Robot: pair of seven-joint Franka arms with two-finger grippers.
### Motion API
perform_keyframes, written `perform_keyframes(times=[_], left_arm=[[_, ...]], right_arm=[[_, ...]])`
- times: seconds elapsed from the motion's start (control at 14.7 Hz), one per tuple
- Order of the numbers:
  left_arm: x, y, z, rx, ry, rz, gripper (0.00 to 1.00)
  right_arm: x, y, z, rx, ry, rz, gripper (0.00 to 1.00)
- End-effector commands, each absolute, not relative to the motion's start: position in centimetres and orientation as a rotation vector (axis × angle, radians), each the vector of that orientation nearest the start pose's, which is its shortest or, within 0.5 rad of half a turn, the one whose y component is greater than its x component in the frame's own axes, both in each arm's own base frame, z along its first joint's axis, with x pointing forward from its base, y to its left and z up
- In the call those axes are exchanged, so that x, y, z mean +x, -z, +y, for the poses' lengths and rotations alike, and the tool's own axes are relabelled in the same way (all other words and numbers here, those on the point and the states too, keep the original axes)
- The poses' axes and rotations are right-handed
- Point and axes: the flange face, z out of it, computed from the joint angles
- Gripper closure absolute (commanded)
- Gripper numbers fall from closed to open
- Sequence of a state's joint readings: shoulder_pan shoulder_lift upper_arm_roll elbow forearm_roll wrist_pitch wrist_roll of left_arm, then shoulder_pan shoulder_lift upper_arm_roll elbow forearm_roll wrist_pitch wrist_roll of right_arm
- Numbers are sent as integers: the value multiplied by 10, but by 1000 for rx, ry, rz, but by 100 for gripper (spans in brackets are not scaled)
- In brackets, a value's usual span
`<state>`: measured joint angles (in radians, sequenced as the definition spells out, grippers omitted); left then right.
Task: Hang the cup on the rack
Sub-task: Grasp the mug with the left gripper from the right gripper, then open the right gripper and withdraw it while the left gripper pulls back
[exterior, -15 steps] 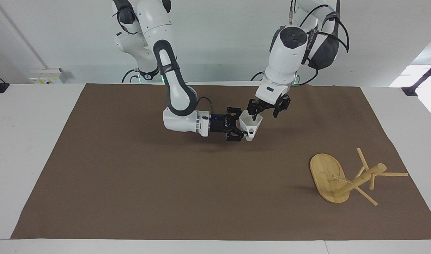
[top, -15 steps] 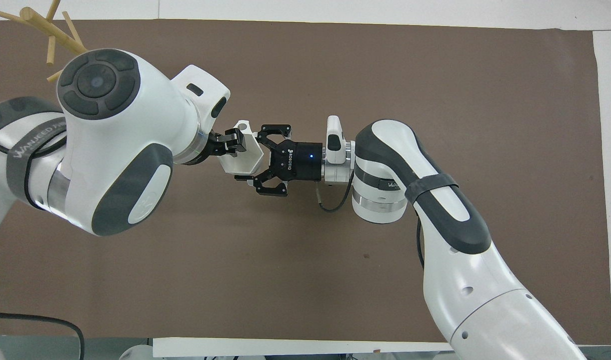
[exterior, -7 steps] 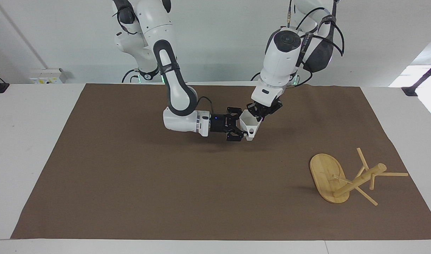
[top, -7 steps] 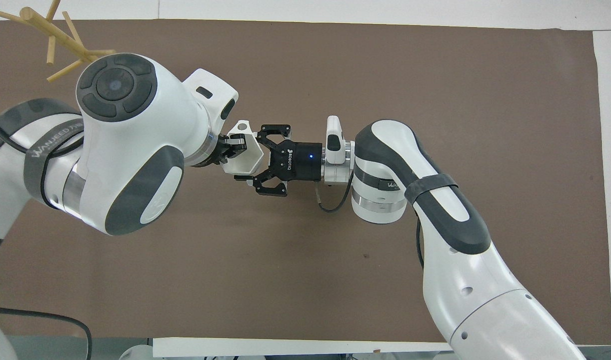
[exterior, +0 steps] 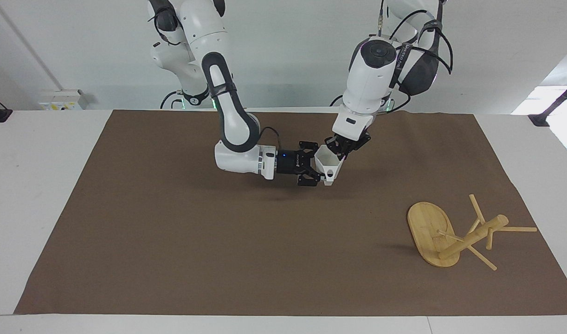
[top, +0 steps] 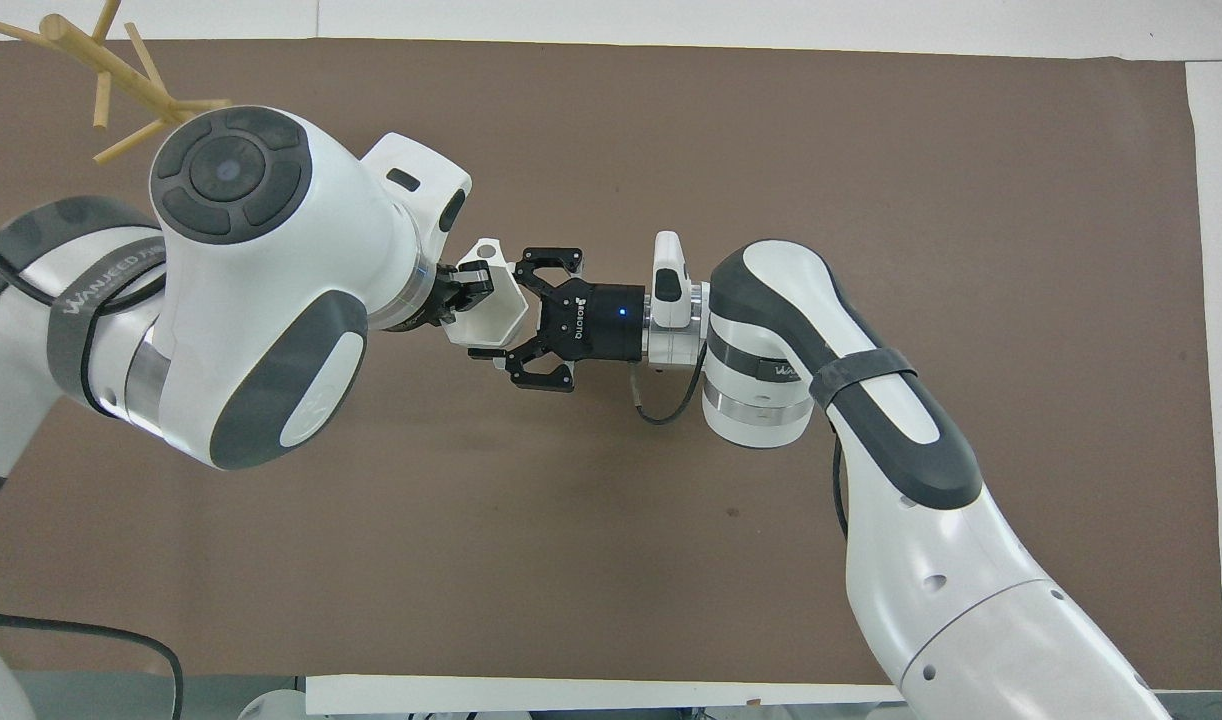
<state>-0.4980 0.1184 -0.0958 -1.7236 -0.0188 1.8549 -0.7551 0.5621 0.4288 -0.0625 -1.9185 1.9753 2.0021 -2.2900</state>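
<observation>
Cup [exterior: 329,163] hangs above the brown mat [exterior: 172,241], gripped by both: right gripper [exterior: 315,168] at its side, left gripper [exterior: 340,149] seemingly clamped on its rim. Rack [exterior: 455,234] lies tipped over near the left arm's end.

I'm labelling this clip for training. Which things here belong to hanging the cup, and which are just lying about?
Part of the job:
- cup, held in the air between both grippers
- rack, tipped over on the mat
- left gripper, shut on the cup's rim
- right gripper, shut on the cup

Just lying about:
- brown mat
</observation>
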Motion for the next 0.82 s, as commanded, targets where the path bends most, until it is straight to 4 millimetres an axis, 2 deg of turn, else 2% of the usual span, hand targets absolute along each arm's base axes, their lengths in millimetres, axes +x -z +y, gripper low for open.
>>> perform_keyframes(times=[0.0,0.07,0.27,0.54,0.61,0.75], left_arm=[[500,-511,-337,-3165,13,-312,100],[500,-511,-337,-3165,13,-312,100],[499,-510,-338,-3162,9,-322,100],[500,-511,-337,-3154,6,-392,100],[501,-512,-336,-3141,8,-484,100],[504,-511,-329,-3093,8,-690,100]], right_arm=[[538,-305,350,-1407,1166,-1114,15],[540,-302,347,-1428,1170,-1115,2],[546,-301,336,-1431,1185,-1137,1],[562,-298,290,-1431,1192,-1157,1],[560,-294,279,-1422,1191,-1161,1],[557,-284,241,-1402,1198,-1193,1]])
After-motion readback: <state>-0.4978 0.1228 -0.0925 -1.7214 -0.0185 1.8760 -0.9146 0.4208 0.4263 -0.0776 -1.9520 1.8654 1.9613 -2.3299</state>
